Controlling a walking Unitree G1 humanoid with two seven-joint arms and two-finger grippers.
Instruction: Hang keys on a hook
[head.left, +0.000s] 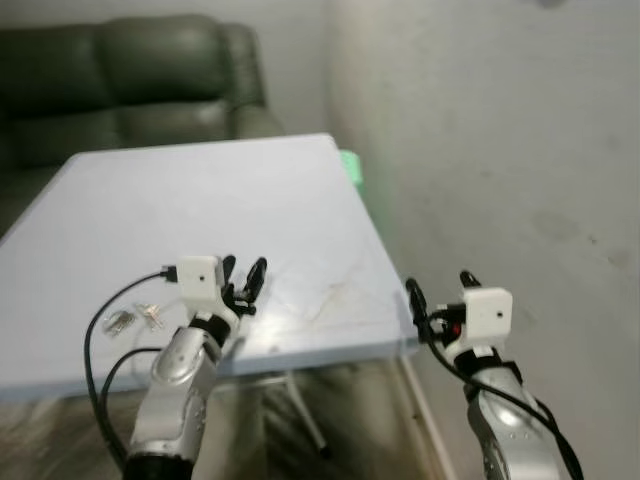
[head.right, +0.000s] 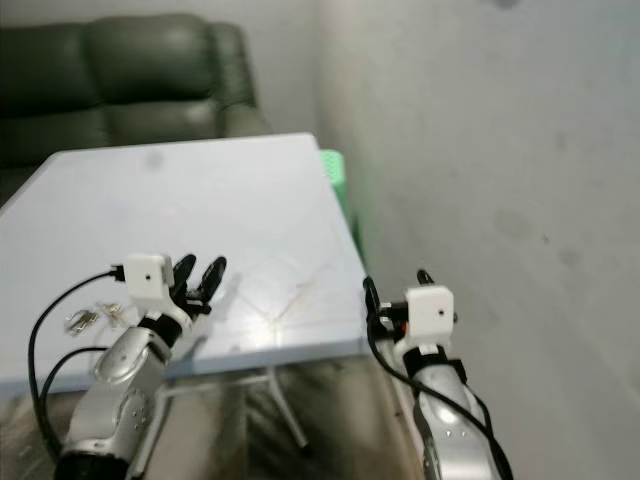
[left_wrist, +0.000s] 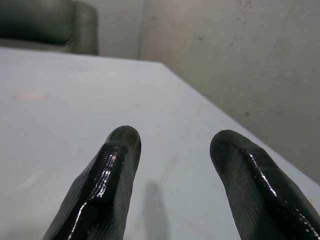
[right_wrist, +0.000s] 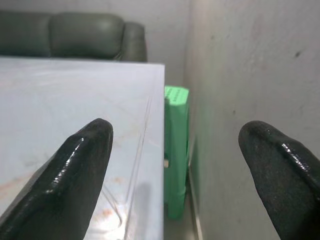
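Observation:
A small bunch of keys (head.left: 135, 318) lies on the pale table (head.left: 200, 210) near its front edge, at the left. My left gripper (head.left: 245, 272) hovers low over the table just to the right of the keys, open, with nothing between its fingers (left_wrist: 110, 170). My right gripper (head.left: 438, 285) hangs in the gap between the table's right edge and the wall, open and holding nothing. No hook can be made out in these views.
A grey wall (head.left: 500, 150) runs close along the table's right side. A green plastic object (right_wrist: 176, 145) stands in the gap at the table's far right corner. A dark green sofa (head.left: 130, 80) sits behind the table. Table legs (head.left: 300, 410) show below the front edge.

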